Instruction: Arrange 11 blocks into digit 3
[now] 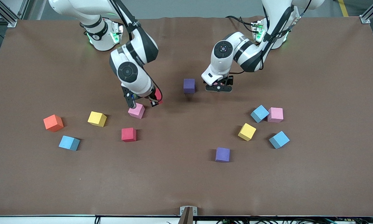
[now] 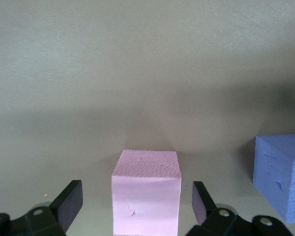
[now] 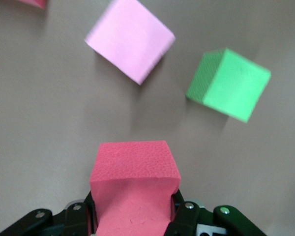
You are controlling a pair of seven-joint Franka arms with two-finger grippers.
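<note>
we see right gripper (image 3: 132, 216) pinching a red block (image 3: 135, 169) over the table beside a pink block (image 1: 137, 110); left gripper (image 1: 219, 87) spread, empty. we fear lowering nudges that pink block.

The green block (image 3: 229, 83) is hidden under the right arm in the front view.

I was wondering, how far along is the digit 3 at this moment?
Barely begun: no 3 shows yet. The right gripper holds a red block near the green block; the left gripper's open jaws straddle a pink block beside a purple block. The other blocks lie scattered.
</note>
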